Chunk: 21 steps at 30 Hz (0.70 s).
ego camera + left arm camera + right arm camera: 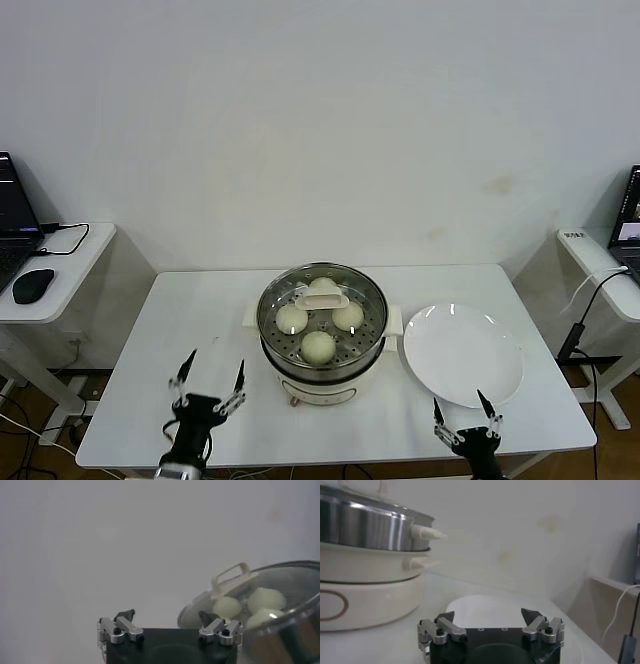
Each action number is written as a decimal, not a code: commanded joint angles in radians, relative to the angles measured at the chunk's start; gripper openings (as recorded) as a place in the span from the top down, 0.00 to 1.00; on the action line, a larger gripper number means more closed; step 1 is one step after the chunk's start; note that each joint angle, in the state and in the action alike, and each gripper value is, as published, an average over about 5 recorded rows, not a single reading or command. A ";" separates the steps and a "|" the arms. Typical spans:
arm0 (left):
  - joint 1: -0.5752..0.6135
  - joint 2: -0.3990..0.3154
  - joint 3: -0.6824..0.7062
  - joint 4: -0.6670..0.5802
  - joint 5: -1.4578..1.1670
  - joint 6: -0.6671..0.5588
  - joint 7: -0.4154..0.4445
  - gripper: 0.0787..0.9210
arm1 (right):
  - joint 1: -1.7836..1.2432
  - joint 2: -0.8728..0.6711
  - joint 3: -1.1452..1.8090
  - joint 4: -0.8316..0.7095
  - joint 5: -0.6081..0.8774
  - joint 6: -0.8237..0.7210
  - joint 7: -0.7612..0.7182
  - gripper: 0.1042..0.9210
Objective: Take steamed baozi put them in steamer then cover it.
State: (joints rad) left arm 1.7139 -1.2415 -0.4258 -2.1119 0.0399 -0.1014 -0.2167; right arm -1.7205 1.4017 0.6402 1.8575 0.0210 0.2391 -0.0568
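Four baozi point(319, 346) sit in your steamer point(372, 330) under the lid point(322, 295), plate point(462, 354) bare, both left gripper point(212, 377) and right gripper point(460, 411) spread apart and empty, so nothing looks left.

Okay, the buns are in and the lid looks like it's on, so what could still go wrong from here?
1. The left gripper hangs open close to the steamer; a careless swing might nudge the pot.
2. The glass lid shows four baozi beneath it, but whether it sits flush all round cannot be told; a tilted seat could slip.
3. The right gripper, open, hovers at the empty plate near the table's front edge; a bump could push the plate off.
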 commanded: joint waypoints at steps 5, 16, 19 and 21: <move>0.154 -0.065 -0.083 0.120 -0.306 -0.204 -0.033 0.12 | -0.032 -0.063 -0.009 0.028 0.108 -0.011 -0.035 0.12; 0.146 -0.103 -0.072 0.147 -0.238 -0.173 0.009 0.12 | -0.084 -0.088 0.005 0.108 0.076 -0.137 -0.090 0.12; 0.142 -0.113 -0.070 0.137 -0.233 -0.157 0.012 0.12 | -0.092 -0.087 0.007 0.124 0.083 -0.175 -0.084 0.12; 0.144 -0.111 -0.066 0.132 -0.242 -0.145 0.022 0.12 | -0.094 -0.084 0.009 0.127 0.083 -0.177 -0.080 0.12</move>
State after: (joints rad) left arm 1.8376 -1.3312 -0.4874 -1.9960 -0.1809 -0.2491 -0.2168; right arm -1.7864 1.3284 0.6431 1.9344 0.1021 0.1588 -0.1180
